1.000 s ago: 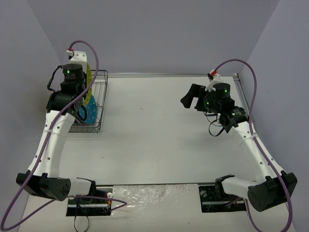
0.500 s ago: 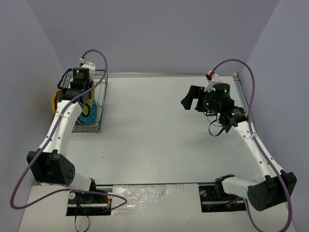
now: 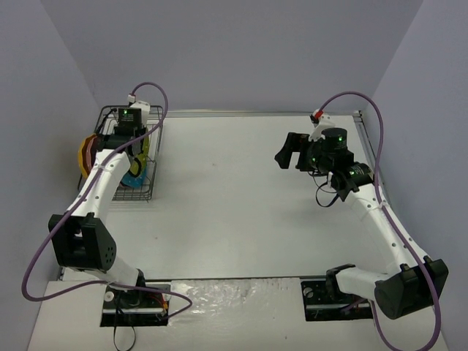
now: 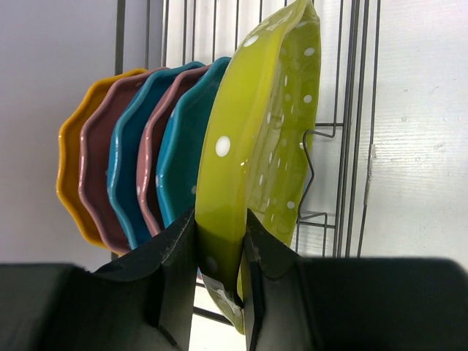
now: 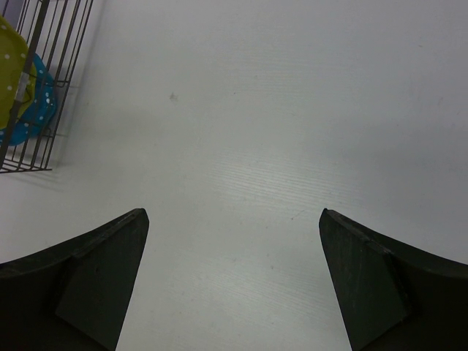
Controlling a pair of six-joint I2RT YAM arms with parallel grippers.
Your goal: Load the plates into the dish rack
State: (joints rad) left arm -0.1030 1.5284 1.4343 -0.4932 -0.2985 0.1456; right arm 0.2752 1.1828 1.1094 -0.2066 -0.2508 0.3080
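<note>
The dark wire dish rack (image 3: 148,191) stands at the far left of the table. Several plates stand on edge in it: orange-yellow (image 4: 69,168), pink (image 4: 95,168), teal-blue (image 4: 183,161) and others between. My left gripper (image 4: 219,219) is shut on the lower rim of an olive-yellow dotted plate (image 4: 256,131), held upright beside the teal one, over the rack's wires (image 4: 344,110). In the top view the left gripper (image 3: 135,150) is inside the rack. My right gripper (image 3: 287,150) is open and empty above the table at the right (image 5: 232,219).
The right wrist view shows the rack's corner (image 5: 44,88) with the olive plate (image 5: 11,58) and a teal plate (image 5: 33,110) at its far left. The grey walls stand close behind and left of the rack. White tabletop (image 3: 234,197) lies between the arms.
My left arm has swung back and to the right, bringing the olive-yellow plate down into the rack beside the other plates. The right arm has not moved.
</note>
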